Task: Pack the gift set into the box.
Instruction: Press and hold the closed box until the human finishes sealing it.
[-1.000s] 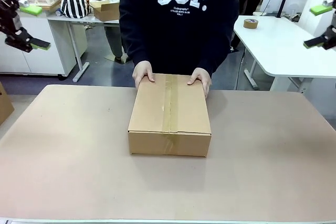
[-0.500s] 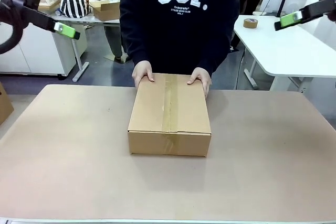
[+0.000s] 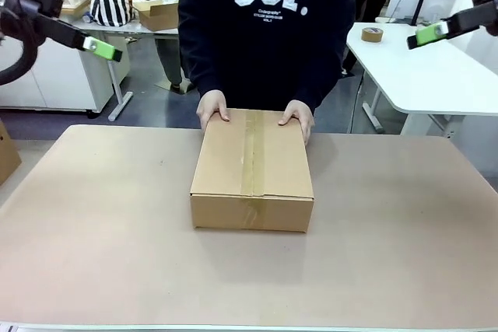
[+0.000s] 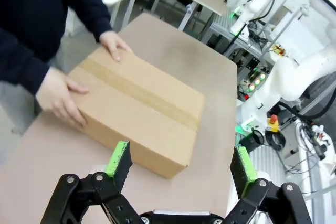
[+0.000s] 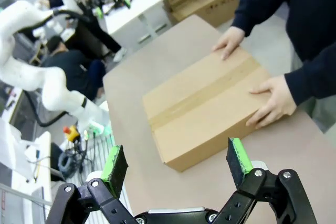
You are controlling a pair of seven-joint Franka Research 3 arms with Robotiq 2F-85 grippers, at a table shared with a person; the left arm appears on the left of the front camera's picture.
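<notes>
— Two end effectors: what state?
— Your left end effector (image 4: 181,156) and right end effector (image 5: 176,163) both hang released. The box (image 3: 251,165) sits closed mid-worktop (image 3: 93,231), person's hands (image 3: 212,106) on its far edge.

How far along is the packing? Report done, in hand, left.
Done: the plain brown rectangular cardboard box sits on the tan table, flaps shut, tape along its seam. In hand: the person's hands rest on its far edge; the left pincer and right pincer are open, clear of it. Left: its contents are hidden, so whether the set is inside can't be told.
</notes>
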